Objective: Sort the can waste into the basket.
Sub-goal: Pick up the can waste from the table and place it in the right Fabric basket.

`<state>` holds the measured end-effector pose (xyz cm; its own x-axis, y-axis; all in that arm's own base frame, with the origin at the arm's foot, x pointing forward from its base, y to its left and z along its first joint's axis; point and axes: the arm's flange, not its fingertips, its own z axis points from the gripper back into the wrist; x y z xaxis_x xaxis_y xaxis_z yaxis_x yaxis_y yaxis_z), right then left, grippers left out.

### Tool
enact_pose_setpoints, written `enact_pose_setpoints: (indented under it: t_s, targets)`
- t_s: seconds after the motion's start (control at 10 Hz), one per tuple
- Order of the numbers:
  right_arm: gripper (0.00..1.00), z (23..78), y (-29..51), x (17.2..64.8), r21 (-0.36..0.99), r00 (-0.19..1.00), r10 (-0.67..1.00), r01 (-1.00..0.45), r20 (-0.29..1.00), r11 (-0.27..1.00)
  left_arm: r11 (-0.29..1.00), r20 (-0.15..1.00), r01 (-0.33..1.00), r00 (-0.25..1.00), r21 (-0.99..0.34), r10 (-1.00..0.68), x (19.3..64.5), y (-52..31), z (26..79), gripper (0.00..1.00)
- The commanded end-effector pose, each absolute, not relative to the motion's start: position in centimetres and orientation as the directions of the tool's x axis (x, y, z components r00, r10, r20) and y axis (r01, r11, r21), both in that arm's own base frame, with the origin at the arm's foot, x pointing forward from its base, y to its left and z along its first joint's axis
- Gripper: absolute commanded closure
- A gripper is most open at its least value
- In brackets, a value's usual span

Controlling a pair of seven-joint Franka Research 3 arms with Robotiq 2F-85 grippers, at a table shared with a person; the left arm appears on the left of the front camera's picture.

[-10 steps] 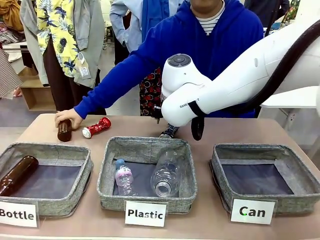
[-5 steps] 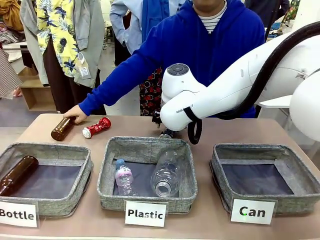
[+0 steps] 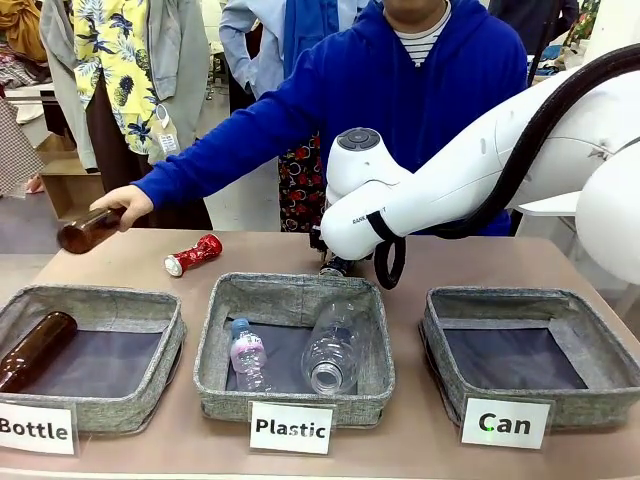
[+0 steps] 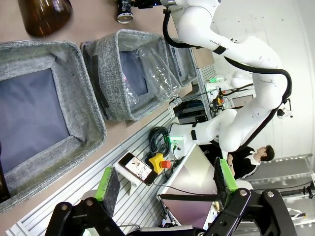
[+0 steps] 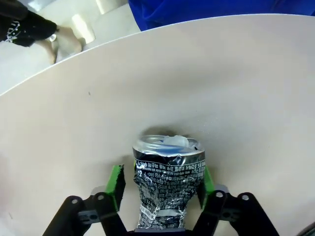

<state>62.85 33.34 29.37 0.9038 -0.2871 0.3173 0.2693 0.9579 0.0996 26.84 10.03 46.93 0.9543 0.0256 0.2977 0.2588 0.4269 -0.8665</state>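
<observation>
Right jaws clenched on the black can, on the desk behind the Plastic basket; left jaws released, empty. Two cans: the red can lies farther left, both outside the Can basket. Three baskets, counting the Bottle basket

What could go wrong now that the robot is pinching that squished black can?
The black can is crumpled, so it may slip or twist in the right gripper when lifted. It lies behind the Plastic basket, so a dropped can could land there instead of the Can basket. The person's hand holds a brown bottle near the red can; reaching there next could bump it.
</observation>
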Motion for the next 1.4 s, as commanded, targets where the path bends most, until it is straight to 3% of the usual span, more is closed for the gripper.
enact_pose_setpoints:
  t_s: [0.0,0.3,0.4,0.7,1.0,1.3]
  targets:
    - [1.00,29.9,33.3,63.6,0.087,0.911,-0.272,0.258,0.310,0.962,0.421,0.288,0.252,0.957,-0.871,0.025,26.6,10.0,47.0,0.00]
    - [0.96,30.7,32.7,62.9,0.083,0.913,-0.269,0.256,0.308,0.963,0.421,0.288,0.252,0.957,-0.871,0.025,26.6,10.0,47.0,0.00]
    - [1.00,31.8,31.8,62.2,0.086,0.912,-0.264,0.249,0.313,0.965,0.427,0.298,0.259,0.954,-0.866,0.026,26.8,10.0,46.9,0.00]
    - [1.00,33.5,29.2,61.0,0.130,0.914,-0.278,0.249,0.295,0.960,0.289,0.494,0.426,0.840,-0.857,0.225,18.2,19.1,55.0,0.00]
    - [1.00,37.4,25.3,58.8,0.175,0.901,-0.280,0.233,0.332,0.957,0.206,0.511,0.472,0.827,-0.858,0.235,14.3,21.9,53.7,0.00]
    - [1.00,43.0,20.4,54.6,0.235,0.930,-0.205,0.135,0.304,0.962,0.174,0.488,0.465,0.863,-0.868,0.132,15.8,20.0,52.0,0.00]
